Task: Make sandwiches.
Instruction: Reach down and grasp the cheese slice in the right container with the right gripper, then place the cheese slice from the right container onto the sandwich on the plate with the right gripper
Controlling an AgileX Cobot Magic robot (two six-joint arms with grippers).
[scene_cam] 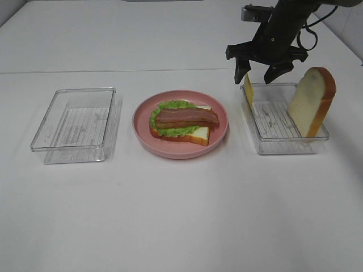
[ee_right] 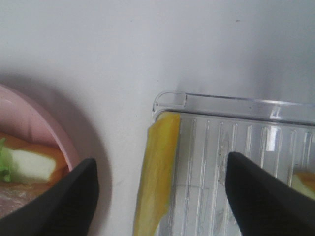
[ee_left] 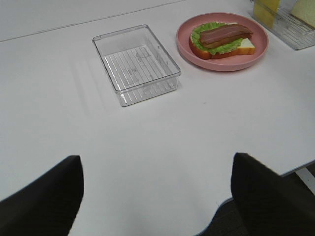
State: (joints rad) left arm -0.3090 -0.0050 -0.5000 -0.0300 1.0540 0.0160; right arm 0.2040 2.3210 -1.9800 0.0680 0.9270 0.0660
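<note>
1. The half-built sandwich point(scene_cam: 181, 122) is a white toy bread slice with orange-brown crust, topped with ruffled green lettuce and brown bacon strips. It lies on the round pink plate point(scene_cam: 142, 133) at the centre of the high view, with no cheese or top slice on it yet.
2. The yellow cheese square point(scene_cam: 248, 89) stands on edge against the left wall of the clear plastic tray point(scene_cam: 283, 148) at right. It is thin, so a nudge instead of a pinch could tip it flat.
3. The right claw point(scene_cam: 259, 73) hangs above the cheese, jaws wide and holding nothing. One finger sits outside the tray wall. If it goes too deep, it may clamp wall and cheese together and drag the tray.
4. Such a jolt might topple the upright white bread slice point(scene_cam: 311, 102) leaning at the tray's right end.
5. The left claw point(ee_left: 157, 157) is wide open and empty over the white table point(scene_cam: 181, 226). The second clear plastic tray point(scene_cam: 71, 148) at left blocks nothing.
</note>
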